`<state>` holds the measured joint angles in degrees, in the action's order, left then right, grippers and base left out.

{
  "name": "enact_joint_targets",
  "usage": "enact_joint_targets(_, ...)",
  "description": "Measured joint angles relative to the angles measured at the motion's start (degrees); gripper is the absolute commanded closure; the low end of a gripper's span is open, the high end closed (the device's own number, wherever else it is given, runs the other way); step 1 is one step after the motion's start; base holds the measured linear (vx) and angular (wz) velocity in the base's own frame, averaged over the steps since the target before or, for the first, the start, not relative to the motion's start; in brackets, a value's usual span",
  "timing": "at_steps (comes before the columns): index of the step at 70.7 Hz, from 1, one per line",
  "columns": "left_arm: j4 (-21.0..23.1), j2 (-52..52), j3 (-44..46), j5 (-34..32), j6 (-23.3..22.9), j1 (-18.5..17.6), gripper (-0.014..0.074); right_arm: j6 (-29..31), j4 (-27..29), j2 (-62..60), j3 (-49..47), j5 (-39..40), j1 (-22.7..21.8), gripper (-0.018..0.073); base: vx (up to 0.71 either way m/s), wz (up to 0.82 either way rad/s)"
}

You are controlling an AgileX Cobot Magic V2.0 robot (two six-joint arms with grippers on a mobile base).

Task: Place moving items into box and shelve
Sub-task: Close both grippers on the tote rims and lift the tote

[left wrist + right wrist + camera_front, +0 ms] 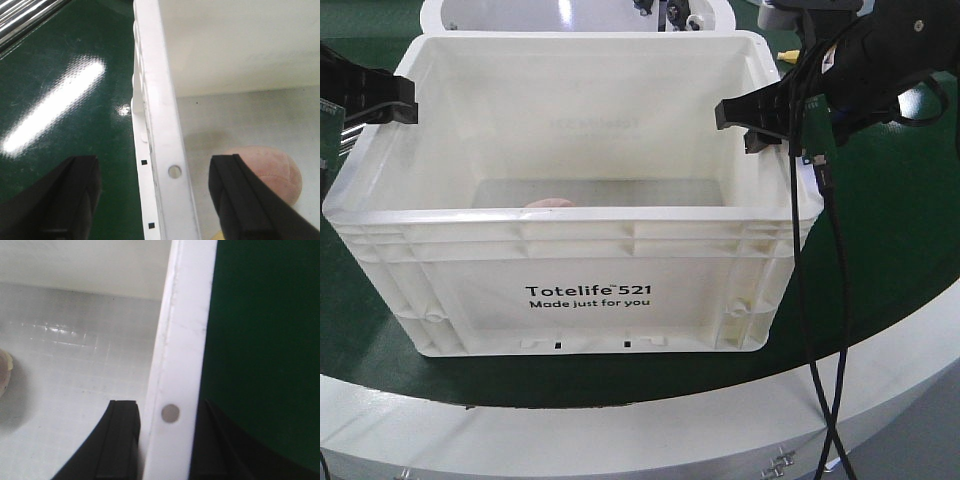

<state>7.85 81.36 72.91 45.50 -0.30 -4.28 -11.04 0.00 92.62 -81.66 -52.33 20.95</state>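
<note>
The box (590, 290), a large white crate printed "Totelife 521", stands on the green tabletop. One of the moving items, a brownish-pink lump (548, 203), lies on its floor and also shows in the left wrist view (282, 172); a pale edge of it (4, 371) is at the left of the right wrist view. My left gripper (405, 105) is open, its fingers wide apart astride the box's left rim (162, 135) without touching it. My right gripper (752, 128) is shut on the right rim (182, 365), one finger inside the wall and one outside.
A wide white fixture with rounded corners stands just behind the box. The green mat (890, 250) ends at a curved white table edge (720, 420) in front. Black cables (812, 330) hang from the right arm past the box's right corner.
</note>
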Motion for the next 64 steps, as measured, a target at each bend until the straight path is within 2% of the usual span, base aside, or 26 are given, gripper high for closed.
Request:
enact_joint_targets(35,0.2,3.5,0.1,3.6,0.0,0.0,0.0026,0.8,0.0,0.0,0.0,0.0,0.0,0.0571,0.0,0.0)
enact_joint_targets(43,0.3,3.8,0.4,3.9,0.0,0.0,0.0055,0.9,0.0,0.0,0.0,0.0,0.0,0.0571,0.0,0.0)
enact_joint_targets(50,1.2,3.8,0.5,4.0,-0.1,0.0,0.018,0.9,0.0,0.0,0.0,0.0,0.0,0.0571,0.0,0.0)
enact_joint_targets(56,2.0,3.9,0.6,4.0,-0.2,0.0,0.0356,0.9,0.0,0.0,-0.1,-0.1,0.0,0.0571,0.0,0.0)
enact_joint_targets(61,3.2,4.0,0.6,4.5,-0.3,-0.1,0.0559,1.0,0.3,0.0,-0.1,-0.1,0.0,0.0571,0.0,0.0)
enact_joint_targets(64,2.8,4.0,0.6,4.5,-0.3,-0.2,0.0626,1.0,0.3,0.0,-0.1,-0.1,0.0,0.0571,0.0,0.0)
